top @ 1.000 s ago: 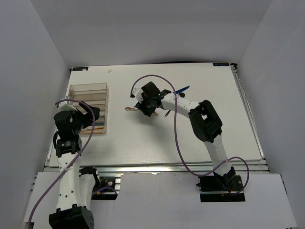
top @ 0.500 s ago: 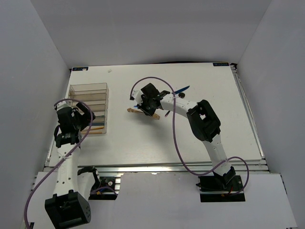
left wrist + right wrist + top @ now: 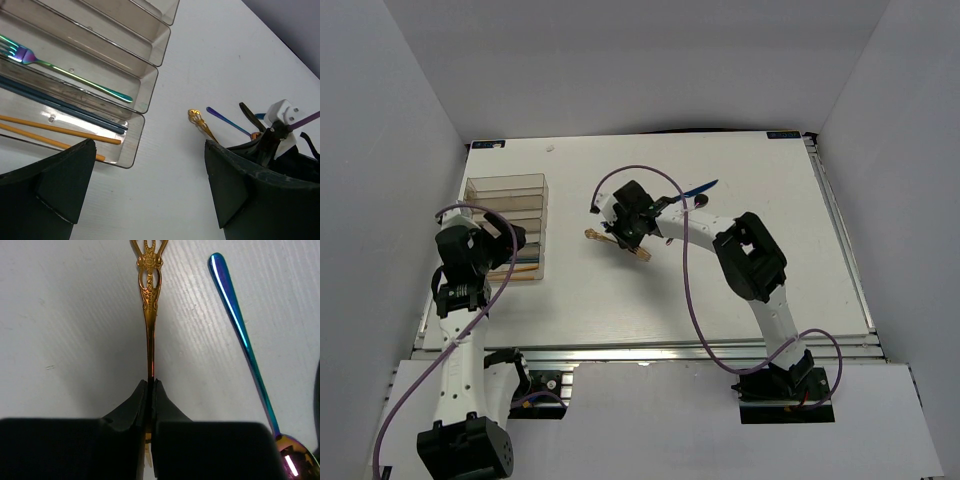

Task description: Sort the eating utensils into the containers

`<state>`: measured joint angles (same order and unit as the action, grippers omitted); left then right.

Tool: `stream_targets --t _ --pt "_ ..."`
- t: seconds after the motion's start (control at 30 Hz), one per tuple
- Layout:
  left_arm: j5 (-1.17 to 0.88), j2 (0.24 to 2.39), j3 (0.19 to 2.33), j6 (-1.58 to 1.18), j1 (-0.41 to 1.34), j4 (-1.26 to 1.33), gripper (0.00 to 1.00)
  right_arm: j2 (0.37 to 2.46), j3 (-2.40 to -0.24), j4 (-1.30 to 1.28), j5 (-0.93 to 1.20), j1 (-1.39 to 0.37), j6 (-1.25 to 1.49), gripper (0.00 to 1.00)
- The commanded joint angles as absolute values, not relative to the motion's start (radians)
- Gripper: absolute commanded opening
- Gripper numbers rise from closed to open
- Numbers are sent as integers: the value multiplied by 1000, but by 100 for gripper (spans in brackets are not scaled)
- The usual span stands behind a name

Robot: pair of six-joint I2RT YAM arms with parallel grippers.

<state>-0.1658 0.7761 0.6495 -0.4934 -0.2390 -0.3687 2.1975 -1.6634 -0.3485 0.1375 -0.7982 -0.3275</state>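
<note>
Right gripper (image 3: pixel 151 384): jaws closed tight on the handle of the gold fork (image 3: pixel 150 315). In the wrist view the fork's long axis is vertical, at frame centre, with its ornate end pointing to the top. Rainbow spoon (image 3: pixel 239 322): just right of the fork, slanted, bowl at lower right. Left gripper (image 3: pixel 150 147): jaws wide apart, holding nothing. Organiser (image 3: pixel 136 131): upper left.

We see a gold fork (image 3: pixel 150 305) whose handle is scrolled openwork, shading to orange-red lower down. The spoon (image 3: pixel 239 330) shimmers blue, violet and gold. The table (image 3: pixel 60 315) is white. The tray (image 3: pixel 150 85) is clear and brownish, its fork (image 3: pixel 70 75) rainbow-coloured, one pair of sticks (image 3: pixel 65 107) dark blue-grey, the other sticks (image 3: pixel 55 129) orange.
</note>
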Motion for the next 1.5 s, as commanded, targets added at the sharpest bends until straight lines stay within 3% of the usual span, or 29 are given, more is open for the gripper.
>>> stream_targets --t 0.0,0.27,0.63,0.77,0.93,1.03,1.27,1.37,1.47 --pt "-242 773 653 -483 -238 -331 98 2108 -1649 -321 167 -811 -261 0" --pt "-177 670 647 -503 -239 -336 98 2010 -1680 -238 270 -856 -152 0" --pt "134 497 715 -574 -258 -472 98 2342 -2262 -100 443 -907 -104 0" --pt "66 604 713 -569 -258 -462 98 2343 -2257 41 508 -910 -35 0" --pt "-303 645 686 -717 -256 -165 98 2272 -2166 37 450 -923 -64 0" --pt "-357 679 649 -830 -256 35 98 2191 -2057 38 449 -925 -61 0" --pt "-472 853 638 -879 -258 136 97 2095 -1997 -40 449 -963 -80 0" --pt "-508 903 658 -880 -256 130 93 2100 -2017 -55 433 -979 -81 0" --pt "-515 901 658 -882 -256 149 73 2115 -2055 -81 423 -991 -77 0"
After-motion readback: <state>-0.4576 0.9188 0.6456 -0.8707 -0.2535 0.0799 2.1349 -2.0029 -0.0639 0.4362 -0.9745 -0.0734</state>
